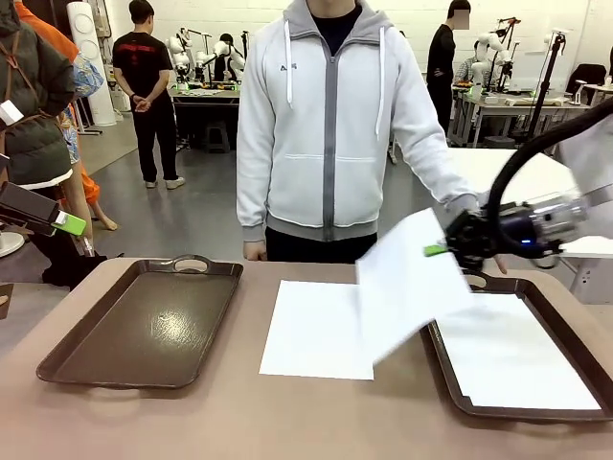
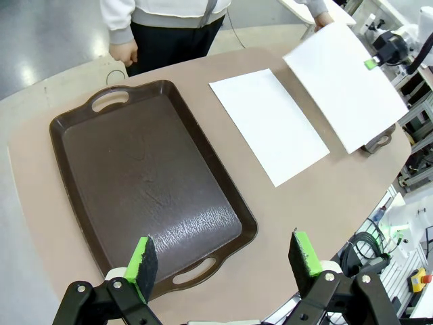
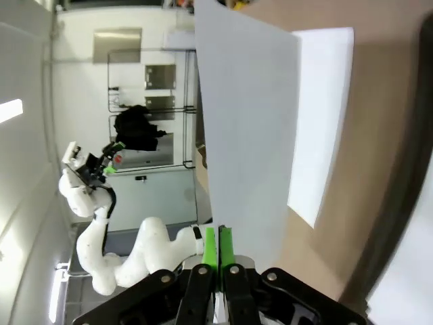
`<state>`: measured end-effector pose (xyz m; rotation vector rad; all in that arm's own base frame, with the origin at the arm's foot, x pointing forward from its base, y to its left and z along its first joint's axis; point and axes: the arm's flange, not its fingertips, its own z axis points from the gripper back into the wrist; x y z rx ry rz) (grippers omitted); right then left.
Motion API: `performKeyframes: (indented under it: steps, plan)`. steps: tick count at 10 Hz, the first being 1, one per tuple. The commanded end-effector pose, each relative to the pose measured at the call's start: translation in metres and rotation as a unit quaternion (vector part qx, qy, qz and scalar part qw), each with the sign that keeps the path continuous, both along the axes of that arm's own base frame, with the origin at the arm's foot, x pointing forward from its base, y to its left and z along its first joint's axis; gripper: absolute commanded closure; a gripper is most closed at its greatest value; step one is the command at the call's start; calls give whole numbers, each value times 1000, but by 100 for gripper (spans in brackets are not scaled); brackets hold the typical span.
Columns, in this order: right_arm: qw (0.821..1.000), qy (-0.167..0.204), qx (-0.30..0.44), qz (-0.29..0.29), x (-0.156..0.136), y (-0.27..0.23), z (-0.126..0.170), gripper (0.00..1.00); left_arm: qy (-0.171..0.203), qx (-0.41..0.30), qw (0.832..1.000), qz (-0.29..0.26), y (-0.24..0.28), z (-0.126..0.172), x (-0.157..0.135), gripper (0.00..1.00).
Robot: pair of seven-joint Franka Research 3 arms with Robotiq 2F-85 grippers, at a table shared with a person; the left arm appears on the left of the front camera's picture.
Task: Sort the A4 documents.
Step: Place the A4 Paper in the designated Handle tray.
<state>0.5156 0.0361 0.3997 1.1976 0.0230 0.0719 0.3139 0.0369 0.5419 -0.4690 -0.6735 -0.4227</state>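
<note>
front view: 3 a4 sheets, 2 brown trays. flat sheet (image 1: 314, 331) lies on the table (image 1: 287, 417) btw the trays. tray sheet (image 1: 517, 356) lies in the right tray (image 1: 536, 414). lifted sheet (image 1: 407, 287) hangs tilted over both, pinched at its upper edge by the right gripper (image 1: 441, 250). left tray (image 1: 144, 326) sits far left. left gripper (image 1: 59, 222) cut off at pic edge. person (image 1: 330, 125) stands behind the table.

left wrist view: left gripper (image 2: 224, 258) spread wide, holding nothing, above left tray (image 2: 135, 183). lifted sheet (image 2: 345, 84) hides most of right tray, only a handle (image 2: 379, 142) shows.

right wrist view: right gripper (image 3: 218, 247) clamped on lifted sheet (image 3: 247, 135), which blocks much of the bg. tray rim at right is blurred.
</note>
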Motion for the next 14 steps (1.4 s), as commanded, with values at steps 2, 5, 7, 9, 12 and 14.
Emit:
performKeyframes:
  steps: [2, 5, 7, 9, 12, 14]
  plan:
    - [999, 22, -34, 23, -8, -46, 21, 99, -2, -7, 1000, -9, 1, -1, 1, 0]
    - [999, 4, -49, 23, -6, -72, 18, 99, -2, -7, 1000, -9, 1, -1, 1, 0]
    - [998, -12, -39, 39, -6, -76, 13, 99, -2, -7, 1000, -9, 1, -1, 1, 0]
    - [1000, -2, -10, 15, -3, -95, 4, 99, -2, -7, 1000, -9, 1, -1, 1, 0]
    - [999, 33, -35, 8, -1, -114, -39, 99, -2, -7, 1000, -9, 1, -1, 1, 0]
    - [994, 69, -71, 35, -2, -116, -58, 99, -2, -7, 1000, -9, 1, -1, 1, 0]
